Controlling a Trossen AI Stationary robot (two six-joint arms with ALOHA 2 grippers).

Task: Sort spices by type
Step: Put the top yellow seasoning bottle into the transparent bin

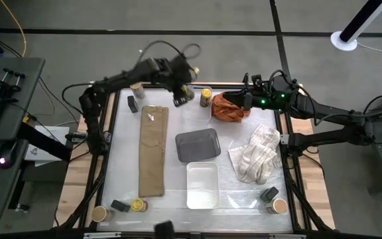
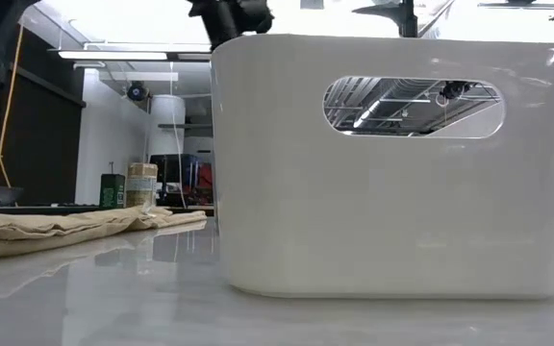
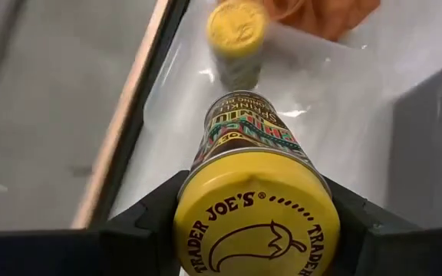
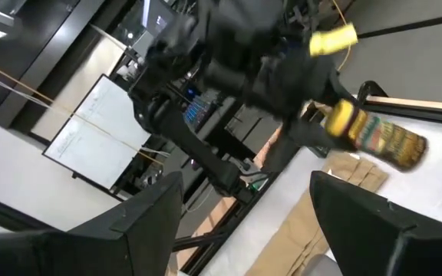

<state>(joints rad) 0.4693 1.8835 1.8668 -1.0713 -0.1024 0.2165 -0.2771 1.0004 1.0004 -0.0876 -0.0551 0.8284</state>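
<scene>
— Left gripper point(image 3: 253, 222) is clamped round a yellow-lidded jar point(image 3: 253, 180), lifted at the table's far edge.
— Beside it?
— Another yellow-lidded jar point(image 1: 206, 97), standing. Grey tray point(image 1: 197, 145) and white tray point(image 1: 202, 185) look empty. Right gripper point(image 4: 248, 222) gapes, holding nothing.

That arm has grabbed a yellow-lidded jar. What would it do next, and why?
Probably carry it a short way and set it beside the other yellow-lidded jar. The left gripper is closed on the held jar at the table's far edge, and that matching jar stands just ahead.
</scene>
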